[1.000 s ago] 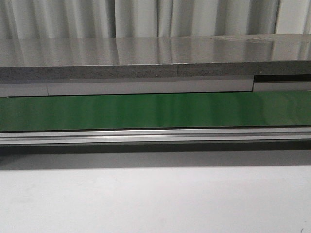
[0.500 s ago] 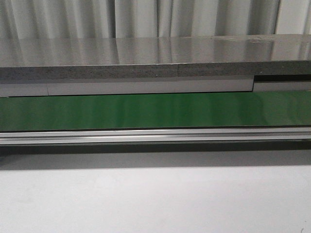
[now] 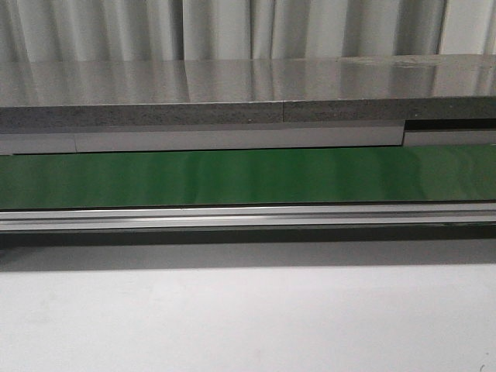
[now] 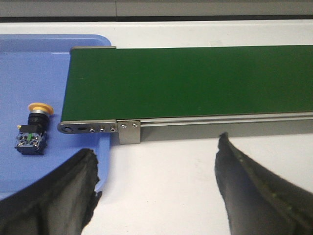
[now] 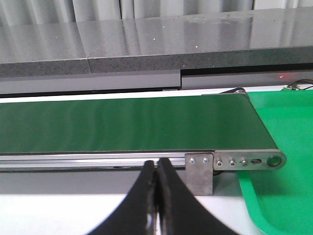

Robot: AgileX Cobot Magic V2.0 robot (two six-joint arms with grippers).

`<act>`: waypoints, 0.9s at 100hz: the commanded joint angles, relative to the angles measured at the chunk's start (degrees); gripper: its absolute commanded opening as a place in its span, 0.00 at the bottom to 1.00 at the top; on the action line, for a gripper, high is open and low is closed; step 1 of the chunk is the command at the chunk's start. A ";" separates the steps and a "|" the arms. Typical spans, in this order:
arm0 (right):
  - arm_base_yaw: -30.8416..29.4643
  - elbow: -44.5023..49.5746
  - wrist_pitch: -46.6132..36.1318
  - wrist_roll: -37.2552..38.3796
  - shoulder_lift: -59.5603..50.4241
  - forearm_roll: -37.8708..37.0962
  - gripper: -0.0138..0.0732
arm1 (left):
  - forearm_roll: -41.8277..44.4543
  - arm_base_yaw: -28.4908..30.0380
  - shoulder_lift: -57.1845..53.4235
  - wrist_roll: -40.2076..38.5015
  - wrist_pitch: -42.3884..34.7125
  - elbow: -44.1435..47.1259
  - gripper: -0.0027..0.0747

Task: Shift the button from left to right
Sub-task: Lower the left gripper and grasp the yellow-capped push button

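Nowhere in the front view: neither claw, no button, only the green belt (image 3: 248, 177) running the full width behind a silver rail (image 3: 248, 218), with white table (image 3: 248, 318) in front and a grey stone counter (image 3: 232, 93) and curtains (image 3: 232, 29) behind. Both ends of the belt cut off by that view's edges.

Seen from the left wrist: button (image 4: 33, 128) lying on its side in the blue tray (image 4: 29, 68), just beside the belt's rounded end, not touching it. Round yellow-orange cap pointing away from the camera, black collar beneath it, then a blocky dark body with blue bits and a speck of green (terminal details too small to make out). Tray cropped by the picture edge and partly tucked under the belt end. Left claw (image 4: 156, 188) spread wide, holding nothing; only the two dark padded fingers (image 4: 58, 196) visible, blurred and cropped, well short of the button, over bare white table and the tray's corner.

Seen from the right wrist: right claw (image 5: 157, 196) pressed closed, fingers meeting along a thin seam, nothing visible between them. Sits over the table just before the rail, near the belt's other end, where a metal bracket (image 5: 200, 172) hangs. Green tray (image 5: 283, 161) under that end, cropped at the edge, only part showing.
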 commanded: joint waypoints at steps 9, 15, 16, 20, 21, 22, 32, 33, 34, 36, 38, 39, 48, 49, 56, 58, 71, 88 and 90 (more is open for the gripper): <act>-0.06 -0.85 -4.75 -0.06 -1.14 -0.30 0.08 | 12.28 -0.37 4.34 -9.16 -2.95 -2.94 0.68; -0.06 -0.85 -4.75 -0.06 -1.14 -0.30 0.08 | 16.48 -0.37 7.24 -10.87 -1.76 -4.23 0.67; -0.06 -0.85 -4.75 -0.06 -1.14 -0.30 0.08 | 16.83 -0.37 7.59 -11.05 -1.49 -4.39 0.67; -0.06 -0.85 -4.75 -0.06 -1.14 -0.30 0.08 | 18.70 -0.37 9.86 -11.63 -0.66 -5.52 0.67; -0.06 -0.85 -4.75 -0.06 -1.14 -0.30 0.08 | 19.01 -0.37 10.27 -11.96 -0.56 -5.73 0.67; -0.06 -0.85 -4.75 -0.06 -1.14 -0.30 0.08 | 19.55 -0.37 11.09 -12.09 -0.46 -6.14 0.67; -0.06 -0.85 -4.75 -0.06 -1.14 -0.30 0.08 | 21.26 -0.37 17.23 -12.22 0.55 -9.60 0.67; -0.06 -0.85 -4.75 -0.06 -1.14 -0.30 0.08 | 21.26 -0.37 17.68 -12.22 0.55 -10.16 0.67; -0.06 -0.85 -4.75 -0.06 -1.14 -0.30 0.08 | 21.36 -0.37 18.56 -12.22 0.65 -10.43 0.67; -0.06 -0.85 -4.75 -0.06 -1.14 -0.30 0.08 | 21.36 -0.37 19.83 -12.22 0.65 -11.31 0.67; -0.06 -0.85 -4.75 -0.06 -1.14 -0.30 0.08 | 21.49 -0.37 20.64 -12.22 0.65 -12.20 0.67; -0.06 -0.85 -4.75 -0.06 -1.14 -0.30 0.08 | 21.49 -0.37 21.52 -12.22 0.65 -12.49 0.67; -0.06 -0.85 -4.75 -0.06 -1.14 -0.30 0.08 | 21.52 1.02 27.31 -12.22 0.65 -16.52 0.67; -0.06 -0.85 -4.75 -0.06 -1.14 -0.30 0.08 | 21.52 1.40 27.74 -12.22 0.65 -16.87 0.67; -0.06 -0.85 -4.75 -0.06 -1.14 -0.30 0.08 | 21.52 3.90 31.82 -12.09 0.65 -19.99 0.67; -0.06 -0.85 -4.75 -0.06 -1.14 -0.30 0.08 | 21.52 4.80 32.95 -11.83 0.65 -20.88 0.67; -0.06 -0.85 -4.75 -0.06 -1.14 -0.30 0.08 | 18.30 10.62 39.72 -7.02 0.69 -26.17 0.67; -0.06 -0.85 -4.75 -0.06 -1.14 -0.30 0.08 | 10.73 18.11 47.95 1.27 -0.26 -30.46 0.67; -0.06 -0.85 -4.75 -0.06 -1.14 -0.30 0.08 | 10.62 18.77 48.97 1.27 -0.32 -30.77 0.67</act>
